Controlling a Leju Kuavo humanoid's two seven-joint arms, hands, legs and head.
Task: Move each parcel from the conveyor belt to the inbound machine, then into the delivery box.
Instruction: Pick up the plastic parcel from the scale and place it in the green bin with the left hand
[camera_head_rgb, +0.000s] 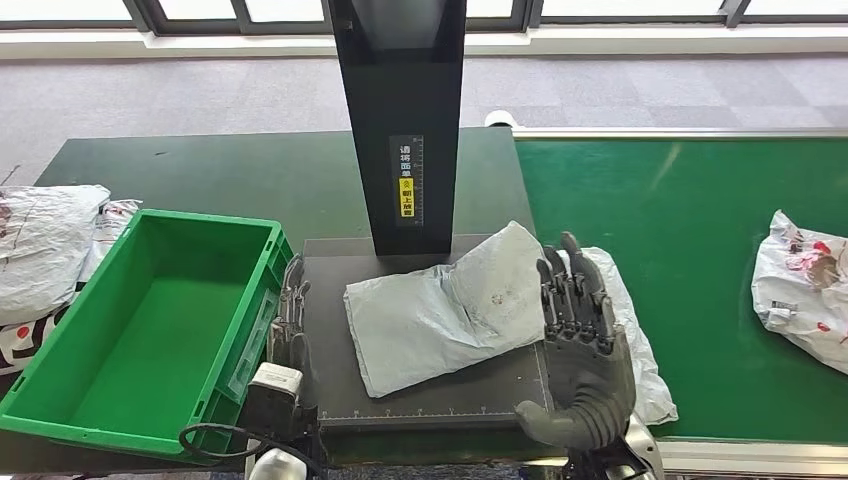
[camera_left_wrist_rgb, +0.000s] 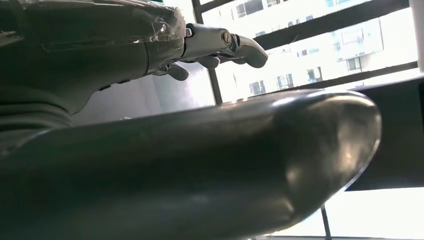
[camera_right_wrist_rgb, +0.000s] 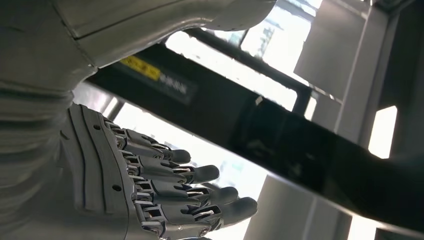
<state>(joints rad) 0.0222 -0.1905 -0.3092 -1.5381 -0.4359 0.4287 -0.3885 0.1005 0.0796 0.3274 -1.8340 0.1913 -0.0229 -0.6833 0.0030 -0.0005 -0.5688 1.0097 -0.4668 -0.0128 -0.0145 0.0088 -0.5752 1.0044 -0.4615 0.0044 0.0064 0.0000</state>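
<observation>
Right hand (camera_head_rgb: 578, 335) is raised at the right edge of the inbound machine (camera_head_rgb: 420, 345), palm side turned toward the platform, fingers (camera_head_rgb: 570, 285) pointing away from the robot and a bit apart, thumb sticking out low toward the middle. It's got nothing in it; it's right up against the near-right side of the grey parcel (camera_head_rgb: 450, 305), though I can't tell if it's actually touching. In the right wrist view the same hand (camera_right_wrist_rgb: 165, 190) shows its fingers nearly straight with gaps between them, with the machine's black column (camera_right_wrist_rgb: 280, 135) (the one with the yellow label) behind.

That grey parcel lies flat on the machine's dark platform, just in front of the column, one corner reaching over the right edge toward the conveyor belt (camera_head_rgb: 700, 250).

Left hand (camera_head_rgb: 290, 310) sits low in the gap between the green delivery box (camera_head_rgb: 60, 400) and the platform, fingers pointing forward, holding nothing. The left wrist view shows its fingers (camera_left_wrist_rgb: 220, 45) only slightly curled.

Another parcel (camera_head_rgb: 805, 290), white with red print, is further right on the belt. A pile of white bags (camera_head_rgb: 45, 240) is left of the box.
</observation>
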